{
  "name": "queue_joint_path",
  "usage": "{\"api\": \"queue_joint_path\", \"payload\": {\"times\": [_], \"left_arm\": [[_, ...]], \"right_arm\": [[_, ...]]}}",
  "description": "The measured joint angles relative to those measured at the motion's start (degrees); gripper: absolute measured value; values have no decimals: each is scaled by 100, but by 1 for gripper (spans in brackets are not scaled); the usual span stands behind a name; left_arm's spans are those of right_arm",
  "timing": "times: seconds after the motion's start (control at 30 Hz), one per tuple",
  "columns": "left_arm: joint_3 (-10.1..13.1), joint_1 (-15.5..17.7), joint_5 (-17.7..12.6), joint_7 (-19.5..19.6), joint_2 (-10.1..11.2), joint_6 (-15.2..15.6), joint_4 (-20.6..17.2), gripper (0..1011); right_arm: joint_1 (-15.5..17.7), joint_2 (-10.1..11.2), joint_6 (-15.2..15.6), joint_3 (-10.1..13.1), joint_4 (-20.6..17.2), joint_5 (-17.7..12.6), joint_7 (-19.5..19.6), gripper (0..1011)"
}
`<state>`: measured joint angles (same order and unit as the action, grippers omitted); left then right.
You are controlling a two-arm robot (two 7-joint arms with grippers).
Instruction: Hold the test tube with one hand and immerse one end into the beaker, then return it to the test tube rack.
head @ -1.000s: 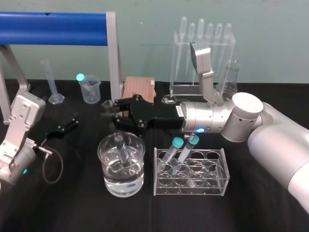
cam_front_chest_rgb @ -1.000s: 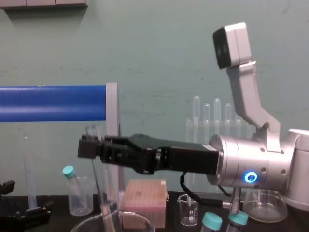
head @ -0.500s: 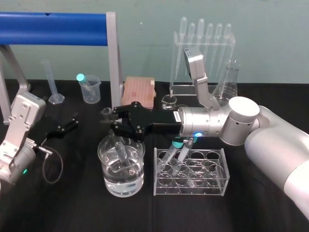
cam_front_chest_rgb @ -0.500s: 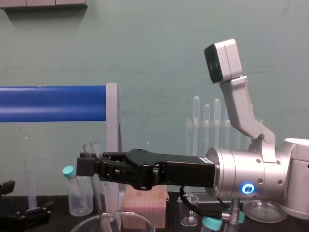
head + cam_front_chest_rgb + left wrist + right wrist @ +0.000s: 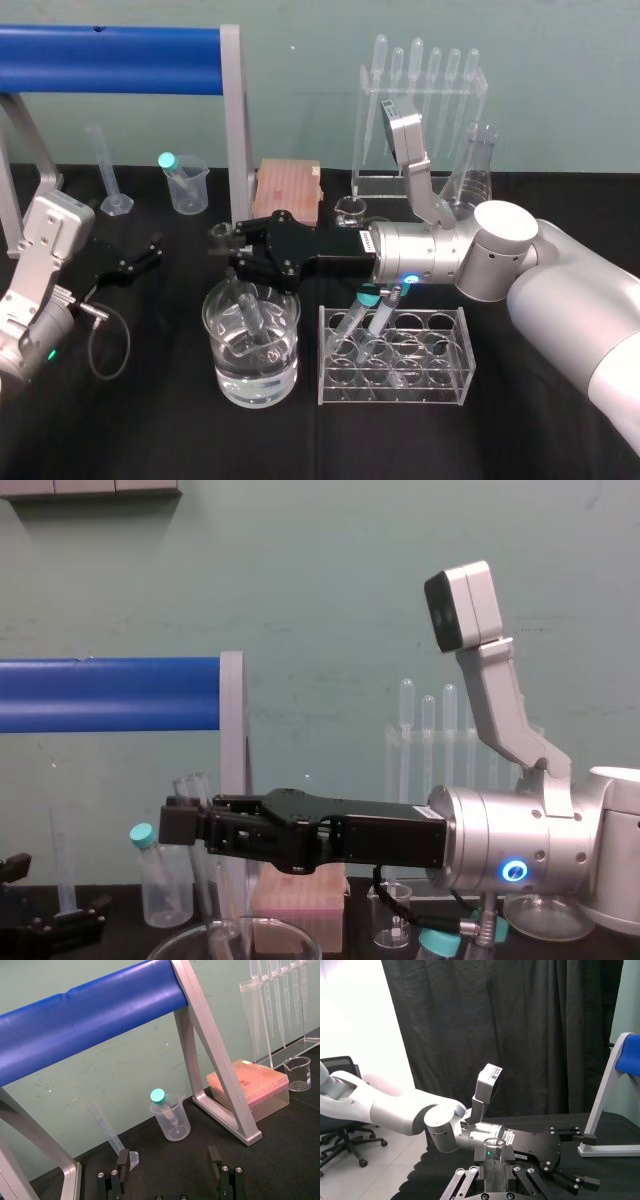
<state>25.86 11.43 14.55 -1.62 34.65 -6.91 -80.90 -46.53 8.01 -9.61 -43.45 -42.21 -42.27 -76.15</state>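
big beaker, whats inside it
Clear liquid and the lower end of the test tube, held by the right gripper. Whether its tip touches the beaker bottom cannot be seen.

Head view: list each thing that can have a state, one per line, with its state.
beaker, part-filled with clear liquid.
test tube, held, lower end dipped in beaker.
right gripper, shut on test tube.
left gripper, open, parked at left.
test tube rack, two teal-capped tubes in it.
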Motion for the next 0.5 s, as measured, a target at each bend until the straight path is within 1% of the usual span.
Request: {"api": "queue_joint_path", "payload": {"times": [0.5], "left_arm": [[0, 0, 0, 0, 0, 0, 0, 1000]], "right_arm": [[1, 2, 0, -7, -1, -6, 0, 225]]}}
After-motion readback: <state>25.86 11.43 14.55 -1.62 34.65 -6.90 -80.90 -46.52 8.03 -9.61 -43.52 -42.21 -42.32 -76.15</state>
